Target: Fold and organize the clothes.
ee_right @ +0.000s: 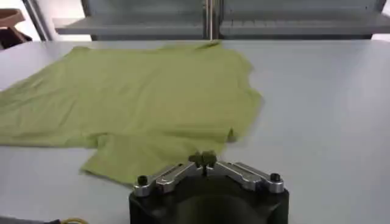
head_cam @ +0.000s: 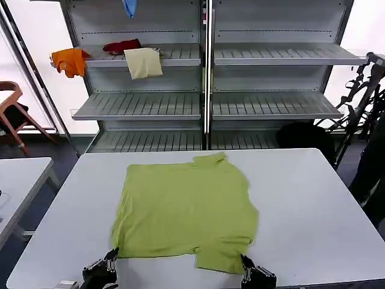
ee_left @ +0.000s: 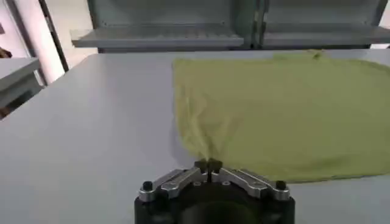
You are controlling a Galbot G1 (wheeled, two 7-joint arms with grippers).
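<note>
Fabric pinched at both near corners: left gripper (ee_left: 208, 164) and right gripper (ee_right: 206, 159) each clamp fingers on the T-shirt (head_cam: 186, 208), spread flat on the counter (head_cam: 313, 205) (probably ready to fold it away from the robot).

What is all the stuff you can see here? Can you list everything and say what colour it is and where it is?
T-shirt: one, lime green, spread flat on the white table.
Table: one, white, in front of the robot.
Second table: one, white, to the left.
Shelf unit: one, grey, behind the table.
Orange garment: one, left end of an upper shelf.
Red cloth: one, same shelf.
Cream cloth: one, hanging over that shelf's edge.
Chair: one, brown, far left.
Left gripper: black, shut on the shirt's near left corner.
Right gripper: black, shut on the shirt's near right sleeve.
</note>
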